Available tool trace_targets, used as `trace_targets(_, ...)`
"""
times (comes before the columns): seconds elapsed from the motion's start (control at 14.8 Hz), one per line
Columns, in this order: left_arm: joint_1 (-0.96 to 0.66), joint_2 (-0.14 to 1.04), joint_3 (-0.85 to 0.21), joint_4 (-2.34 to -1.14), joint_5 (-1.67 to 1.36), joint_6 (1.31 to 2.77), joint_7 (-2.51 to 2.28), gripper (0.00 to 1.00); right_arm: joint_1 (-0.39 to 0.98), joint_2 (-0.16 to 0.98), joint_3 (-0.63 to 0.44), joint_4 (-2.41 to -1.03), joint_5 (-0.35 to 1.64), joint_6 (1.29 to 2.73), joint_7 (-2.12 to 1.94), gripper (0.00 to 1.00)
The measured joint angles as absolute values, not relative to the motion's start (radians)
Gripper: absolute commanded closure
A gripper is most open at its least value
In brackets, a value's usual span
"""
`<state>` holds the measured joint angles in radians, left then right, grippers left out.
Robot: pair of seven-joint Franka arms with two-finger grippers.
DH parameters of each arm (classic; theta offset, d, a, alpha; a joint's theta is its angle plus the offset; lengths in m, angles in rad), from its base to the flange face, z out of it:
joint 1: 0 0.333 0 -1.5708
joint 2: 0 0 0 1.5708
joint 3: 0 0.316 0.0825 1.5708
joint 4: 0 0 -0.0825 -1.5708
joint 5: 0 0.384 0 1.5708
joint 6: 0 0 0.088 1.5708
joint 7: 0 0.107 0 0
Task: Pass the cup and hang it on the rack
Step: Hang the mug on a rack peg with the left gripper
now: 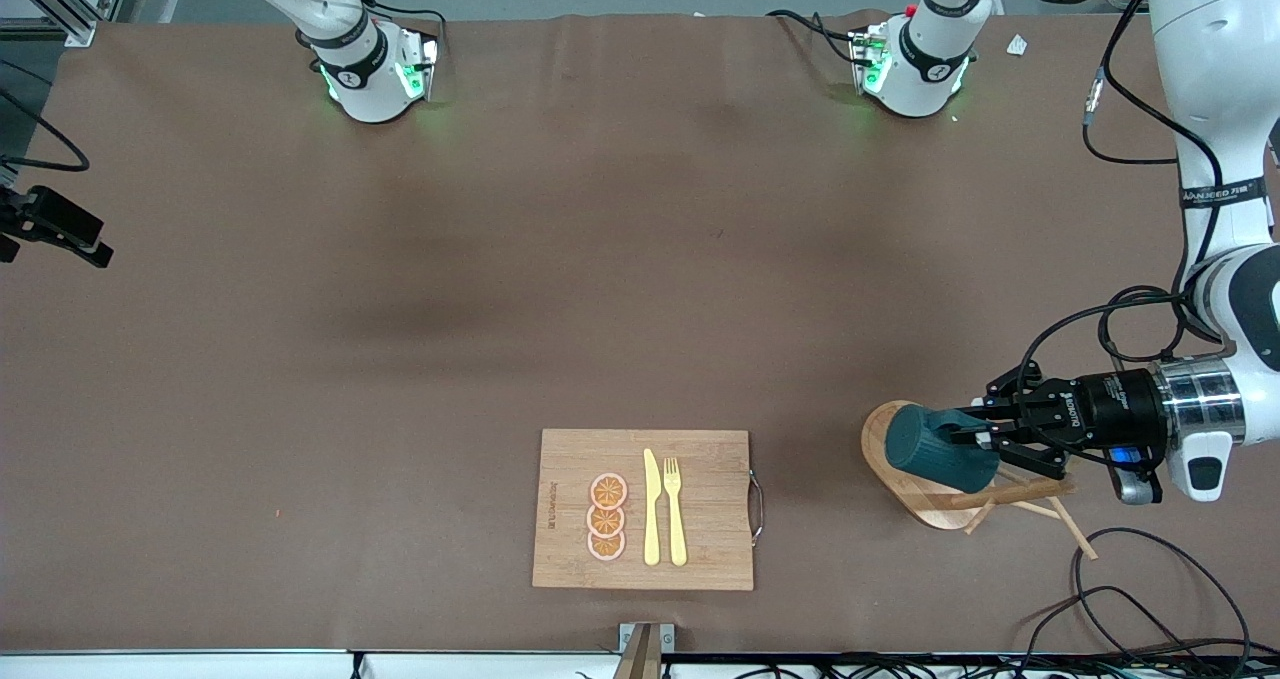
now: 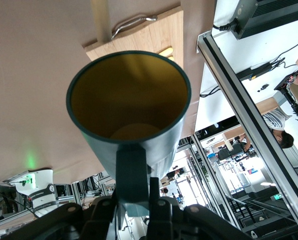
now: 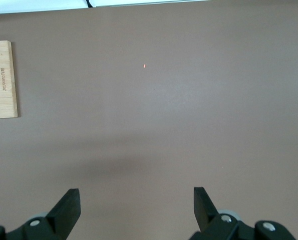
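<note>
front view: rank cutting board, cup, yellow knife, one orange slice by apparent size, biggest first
1. Cutting board, clearly the largest.
2. Cup, held in the left hand over the rack; being raised toward the camera may inflate it slightly.
3. Yellow knife: long but thin, smaller in area than the cup.
4. Orange slice, the smallest.

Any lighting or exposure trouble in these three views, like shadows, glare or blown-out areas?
Front view: even light, with soft dark shadow patches on the brown table and green glow at both arm bases. Left wrist view: the cup is dark inside, but the bright room past the table edge is washed out. Right wrist view: flat light, with a faint shadow band above the open right gripper.
</note>
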<state>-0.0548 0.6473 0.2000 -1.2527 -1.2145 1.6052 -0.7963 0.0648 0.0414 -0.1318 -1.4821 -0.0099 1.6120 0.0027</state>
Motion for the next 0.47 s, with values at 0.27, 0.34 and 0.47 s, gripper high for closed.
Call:
trace_targets(0.27, -0.039, 0.672, 0.200, -1.253, -1.215, 1.604, -0.770, 1.00, 0.065, 0.041, -0.132, -1.482, -0.010, 1.612, 0.003, 0.00)
trace_targets(0.34, -0.039, 0.674, 0.200, -1.253, -1.215, 1.604, -0.770, 1.00, 0.065, 0.041, -0.132, -1.482, -0.010, 1.612, 0.003, 0.00)
trace_targets(0.47, -0.038, 0.677, 0.200, -1.253, -1.215, 1.604, -0.770, 1.00, 0.065, 0.038, -0.132, -1.482, -0.010, 1.612, 0.003, 0.00)
